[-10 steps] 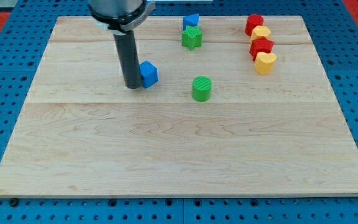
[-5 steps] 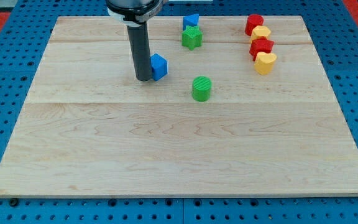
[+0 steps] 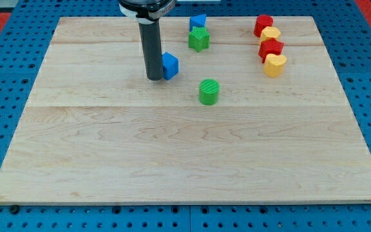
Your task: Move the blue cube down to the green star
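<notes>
The blue cube [image 3: 170,66] sits on the wooden board, left of centre in the upper half. My tip [image 3: 154,78] stands right against the cube's left side. The green star [image 3: 198,39] lies up and to the right of the cube, near the view's top, with a blue triangular block [image 3: 198,22] touching it from above.
A green cylinder [image 3: 209,91] stands below and right of the cube. At the upper right are two red blocks [image 3: 263,25] [image 3: 270,48] and two yellow blocks [image 3: 270,34] [image 3: 275,64] in a stack-like column. The board's top edge [image 3: 95,18] is close above.
My tip has moved right and slightly up, pushing the blue cube with it toward the green star.
</notes>
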Robot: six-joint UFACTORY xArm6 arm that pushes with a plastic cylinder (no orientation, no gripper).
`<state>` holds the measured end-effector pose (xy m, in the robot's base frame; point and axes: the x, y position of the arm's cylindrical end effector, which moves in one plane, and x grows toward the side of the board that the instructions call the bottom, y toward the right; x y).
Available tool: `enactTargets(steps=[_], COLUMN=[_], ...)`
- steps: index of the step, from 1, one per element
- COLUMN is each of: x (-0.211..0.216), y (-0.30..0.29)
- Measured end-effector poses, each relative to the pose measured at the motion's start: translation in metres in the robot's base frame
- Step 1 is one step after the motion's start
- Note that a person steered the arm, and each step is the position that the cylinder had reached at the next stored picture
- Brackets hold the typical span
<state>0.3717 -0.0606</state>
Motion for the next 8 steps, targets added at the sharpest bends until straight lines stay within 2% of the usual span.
enactTargets(steps=[4,6,8], x=[0.000,-0.026,-0.033], y=[0.022,0.003,0.011])
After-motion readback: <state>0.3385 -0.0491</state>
